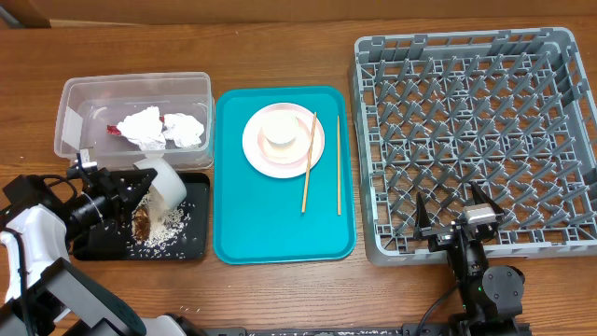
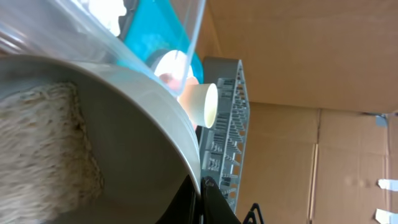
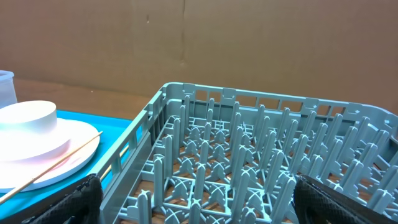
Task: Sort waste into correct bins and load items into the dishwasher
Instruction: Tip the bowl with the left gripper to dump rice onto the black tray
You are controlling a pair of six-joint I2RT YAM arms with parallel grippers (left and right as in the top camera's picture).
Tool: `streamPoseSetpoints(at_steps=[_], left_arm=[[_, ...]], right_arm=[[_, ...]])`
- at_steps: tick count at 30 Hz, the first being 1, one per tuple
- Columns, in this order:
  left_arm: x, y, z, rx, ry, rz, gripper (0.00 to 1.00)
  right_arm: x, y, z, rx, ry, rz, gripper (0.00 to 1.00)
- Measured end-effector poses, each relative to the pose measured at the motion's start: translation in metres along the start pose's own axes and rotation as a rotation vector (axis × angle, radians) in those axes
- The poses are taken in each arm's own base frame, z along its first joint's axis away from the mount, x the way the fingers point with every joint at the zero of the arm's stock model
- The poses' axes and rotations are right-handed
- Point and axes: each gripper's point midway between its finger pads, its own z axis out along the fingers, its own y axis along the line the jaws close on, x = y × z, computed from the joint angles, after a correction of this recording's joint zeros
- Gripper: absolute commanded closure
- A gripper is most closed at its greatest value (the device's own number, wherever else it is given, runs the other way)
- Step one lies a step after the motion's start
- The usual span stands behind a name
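Note:
My left gripper [image 1: 138,189] is shut on the rim of the grey-white bowl [image 1: 166,187] and holds it tipped over the black tray [image 1: 194,247]. Rice still clings inside the bowl [image 2: 124,143], away from where the fingers [image 2: 200,186] pinch the rim. Rice grains [image 1: 166,231] and a brown scrap [image 1: 142,224] lie in the tray. The clear tub [image 1: 70,93] holds white napkins [image 1: 163,129] and a red-and-white wrapper [image 1: 117,129]. The pink plate [image 1: 266,154] carries the cream cup [image 1: 280,131]. Two chopsticks [image 1: 309,161] lie beside it. My right gripper [image 1: 452,213] is open and empty over the grey dish rack's [image 1: 466,121] front edge. The pink bowl is on the plate under the cup.
The plate, cup and chopsticks sit on a teal serving tray [image 1: 280,229] between the bins and the rack. A few rice grains [image 1: 182,314] lie on the wooden table in front of the black tray. Cardboard walls stand behind the table.

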Motion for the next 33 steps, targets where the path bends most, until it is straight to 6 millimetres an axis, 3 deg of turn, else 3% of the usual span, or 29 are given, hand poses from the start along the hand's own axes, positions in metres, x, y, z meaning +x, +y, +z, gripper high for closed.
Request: streamPoseSetpoints(at_steps=[6, 15, 33], left_arm=[[-0.008, -0.010, -0.014, 0.089, -0.051, -0.018, 0.96], [-0.015, -0.005, -0.045, 0.127, -0.144, -0.125, 0.96], [-0.004, -0.022, -0.050, 0.219, -0.151, -0.071, 0.96]], right_arm=[[0.000, 0.000, 0.000, 0.000, 0.000, 0.000, 0.00], [0.000, 0.000, 0.000, 0.000, 0.000, 0.000, 0.00], [0.000, 0.000, 0.000, 0.000, 0.000, 0.000, 0.00]])
